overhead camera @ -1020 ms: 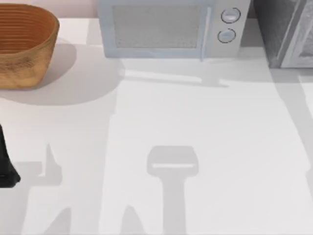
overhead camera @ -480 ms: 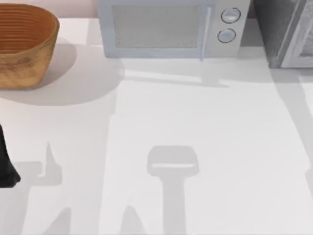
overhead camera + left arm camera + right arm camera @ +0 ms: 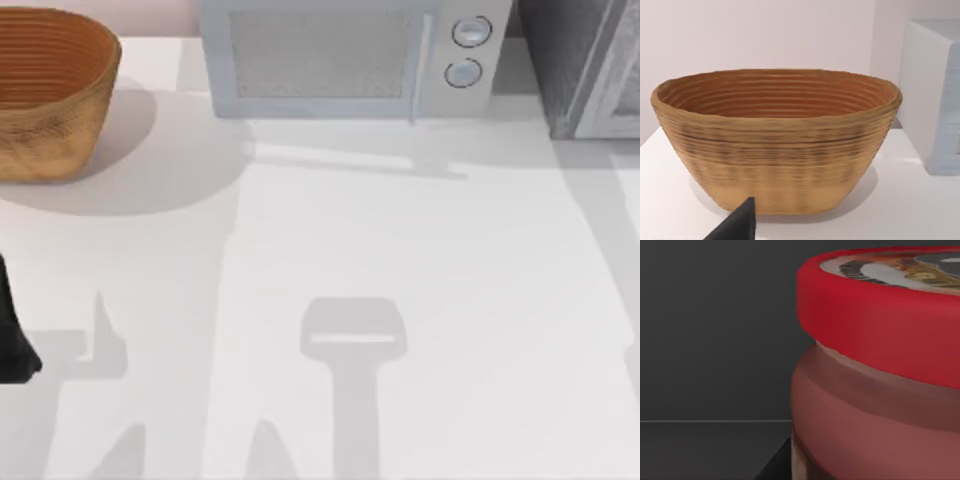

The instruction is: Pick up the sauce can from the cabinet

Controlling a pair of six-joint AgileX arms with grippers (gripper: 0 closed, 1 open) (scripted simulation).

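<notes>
A rendered kitchen counter: microwave (image 3: 345, 60), woven basket (image 3: 50, 90), cabinet (image 3: 590, 65).

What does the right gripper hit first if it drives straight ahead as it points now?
Most likely the sauce can, which looms close ahead in the right wrist view, with a dark wall behind it. One dark fingertip sits beside the can's base; contact can't be judged.

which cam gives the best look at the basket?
Left wrist view: the basket stands whole, seen from the side, with rim, ribbed wall and part of the inside visible. The top view has it at the far left corner of the table, cut off by the frame.
</notes>
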